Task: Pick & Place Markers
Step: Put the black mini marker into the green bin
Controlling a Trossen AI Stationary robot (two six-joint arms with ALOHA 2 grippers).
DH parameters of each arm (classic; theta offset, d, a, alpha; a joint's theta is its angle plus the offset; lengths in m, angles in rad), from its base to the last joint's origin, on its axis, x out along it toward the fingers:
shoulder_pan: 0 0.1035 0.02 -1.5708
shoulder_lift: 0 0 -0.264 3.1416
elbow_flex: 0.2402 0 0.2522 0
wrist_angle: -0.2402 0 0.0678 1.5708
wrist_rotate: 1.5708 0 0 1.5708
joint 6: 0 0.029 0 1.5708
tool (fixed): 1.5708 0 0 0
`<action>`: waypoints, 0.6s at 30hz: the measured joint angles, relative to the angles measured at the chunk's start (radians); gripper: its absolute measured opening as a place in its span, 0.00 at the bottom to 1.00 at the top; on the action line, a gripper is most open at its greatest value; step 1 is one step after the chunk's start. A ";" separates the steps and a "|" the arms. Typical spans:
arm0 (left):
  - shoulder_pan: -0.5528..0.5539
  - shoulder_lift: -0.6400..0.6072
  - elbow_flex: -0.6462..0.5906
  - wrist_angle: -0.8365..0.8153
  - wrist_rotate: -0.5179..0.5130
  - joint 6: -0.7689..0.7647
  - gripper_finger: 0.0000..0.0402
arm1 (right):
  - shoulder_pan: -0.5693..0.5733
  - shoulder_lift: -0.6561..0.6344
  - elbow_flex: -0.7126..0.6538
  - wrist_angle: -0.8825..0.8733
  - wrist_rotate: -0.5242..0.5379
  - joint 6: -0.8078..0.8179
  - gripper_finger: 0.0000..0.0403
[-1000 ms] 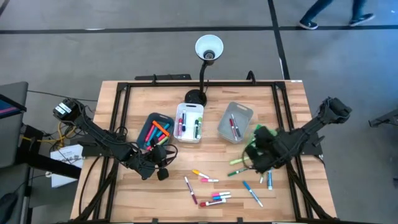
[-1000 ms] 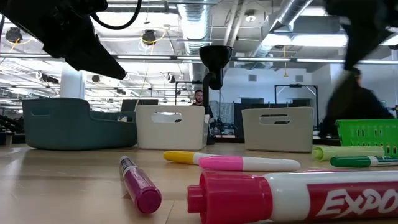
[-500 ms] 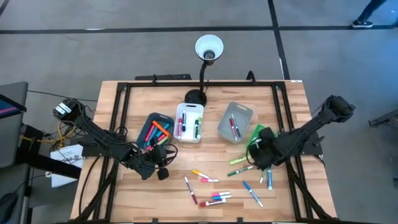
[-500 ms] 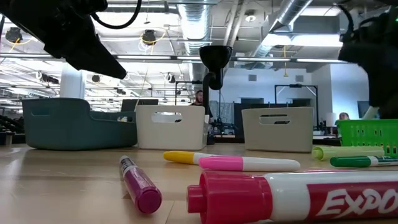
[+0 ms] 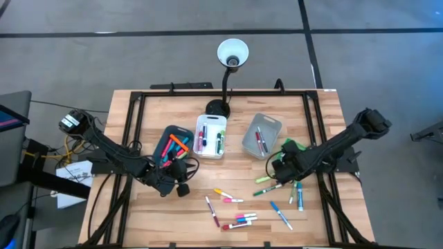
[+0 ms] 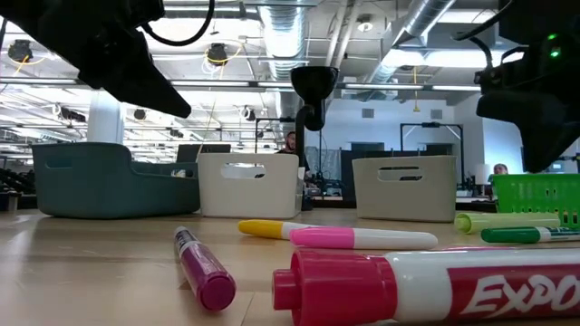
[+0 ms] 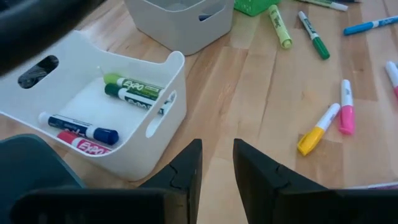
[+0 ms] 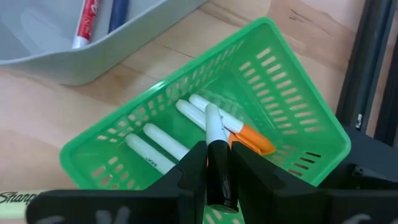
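My right gripper hangs over the green basket at the table's right, shut on a marker with a white barrel and a black end. Several white and orange markers lie on the basket's floor. My left gripper stands open over bare wood near the white bin, with nothing between its fingers. Loose markers lie on the table's near half. In the high view the right gripper is over the basket and the left gripper is by the teal bin. My right gripper pinches the marker's black end between its two fingers. The fingers come from above, slanting down, and the marker lies along them. Its white barrel sticks out past the fingertips over the basket; whether its free end touches the markers there I cannot tell.
The teal bin, white bin and grey bin stand in a row across the table's middle, each holding markers. A black lamp rises at the far edge. A black frame rail runs close to the right of the basket.
My right gripper has come down over the green basket, shifted a little toward the table's right and tipped steeper.
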 joint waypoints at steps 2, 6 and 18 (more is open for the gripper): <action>0.007 0.000 0.000 0.000 0.000 0.000 0.22 | -0.008 -0.010 0.000 -0.004 -0.015 -0.002 0.15; 0.017 0.000 0.000 0.000 0.000 0.000 0.22 | -0.024 -0.026 0.000 -0.003 -0.050 -0.045 0.15; 0.039 0.000 0.000 0.000 0.000 0.000 0.22 | -0.118 -0.032 0.000 -0.020 -0.133 -0.215 0.16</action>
